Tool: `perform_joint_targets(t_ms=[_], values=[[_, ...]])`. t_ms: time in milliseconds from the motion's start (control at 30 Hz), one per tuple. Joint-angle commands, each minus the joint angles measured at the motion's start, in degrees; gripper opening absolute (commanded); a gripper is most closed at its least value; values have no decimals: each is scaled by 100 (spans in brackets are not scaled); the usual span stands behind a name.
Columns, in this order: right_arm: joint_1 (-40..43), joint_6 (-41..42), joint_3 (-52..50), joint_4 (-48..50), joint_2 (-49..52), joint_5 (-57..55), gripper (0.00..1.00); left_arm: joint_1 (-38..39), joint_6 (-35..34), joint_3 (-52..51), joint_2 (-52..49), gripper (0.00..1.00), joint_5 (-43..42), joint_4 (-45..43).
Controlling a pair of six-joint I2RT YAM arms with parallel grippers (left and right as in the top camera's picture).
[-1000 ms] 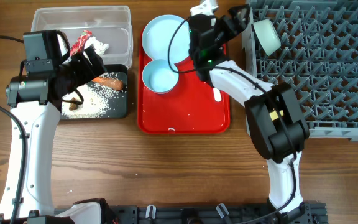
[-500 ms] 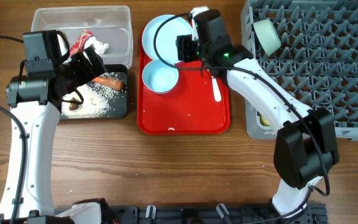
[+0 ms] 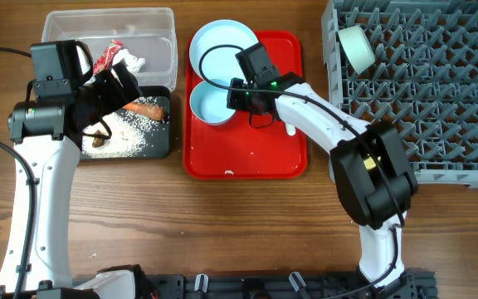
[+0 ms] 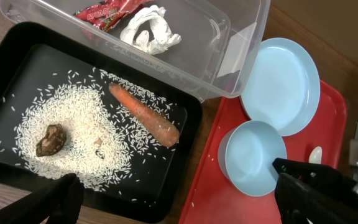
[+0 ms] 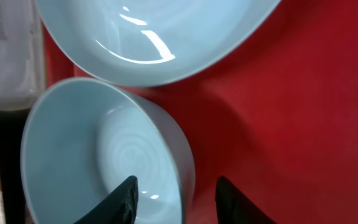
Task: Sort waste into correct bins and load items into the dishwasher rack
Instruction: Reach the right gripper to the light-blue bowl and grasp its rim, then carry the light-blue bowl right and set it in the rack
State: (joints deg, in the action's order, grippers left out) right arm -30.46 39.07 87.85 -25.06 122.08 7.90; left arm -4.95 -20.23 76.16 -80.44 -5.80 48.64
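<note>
A pale blue bowl [image 3: 210, 104] stands on the flat red tray [image 3: 247, 158], below the pale blue plate [image 3: 221, 43]. My right gripper [image 5: 178, 199] is closing and straddles the bowl's [image 5: 104, 143] right rim, one finger inside and one outside over the tray, with small gaps showing. A white spoon [image 3: 290, 126] lies partly hidden under that arm. My left gripper [image 4: 188, 199] hangs wide open and empty above the black tray [image 4: 191, 118], which holds rice [image 4: 73, 124], a carrot [image 4: 145, 115] and a dark lump [image 4: 50, 140]. The clear tub [image 3: 110, 37] holds the red wrapper [image 4: 104, 9] and white paper [image 4: 149, 28].
The grey dishwasher rack [image 3: 421, 83] fills the right side, with a mint bowl [image 3: 355, 46] standing near its top left corner. A few stray rice grains lie on the red tray's lower part. Bare wooden tabletop [image 3: 222, 224] lies in front.
My right arm swung left from the rack's corner down to the pale blue bowl, and its jaws have narrowed around the rim. The left arm has not moved.
</note>
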Motion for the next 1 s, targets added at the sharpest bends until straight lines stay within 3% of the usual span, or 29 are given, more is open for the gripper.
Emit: perform_joint_targets(t_ms=[0,200,467,633,700,733,833,967], values=[[2,136,15,-61,107,2,25,-20,31,101,61,100,52,-13],[-2,315,15,-361,111,9,5,-20,31,101,61,100,52,-13],[48,0,26,-424,9,380,4,-20,33,101,61,100,52,-13],[450,-761,31,-879,-999,83,4,-20,31,101,61,100,52,-13],[584,-1067,31,-1060,-1580,-487,5,-20,31,101,61,100,52,-11],[688,-1244,31,-1510,-2306,-1764,4,-20,31,101,61,100,52,-11],[855,-1255,31,-2214,-2966,-3683,4,-20,31,101,61,100,52,-13],[1045,-1252,31,-3560,-3316,-6234,4,-20,31,101,61,100,52,-13]])
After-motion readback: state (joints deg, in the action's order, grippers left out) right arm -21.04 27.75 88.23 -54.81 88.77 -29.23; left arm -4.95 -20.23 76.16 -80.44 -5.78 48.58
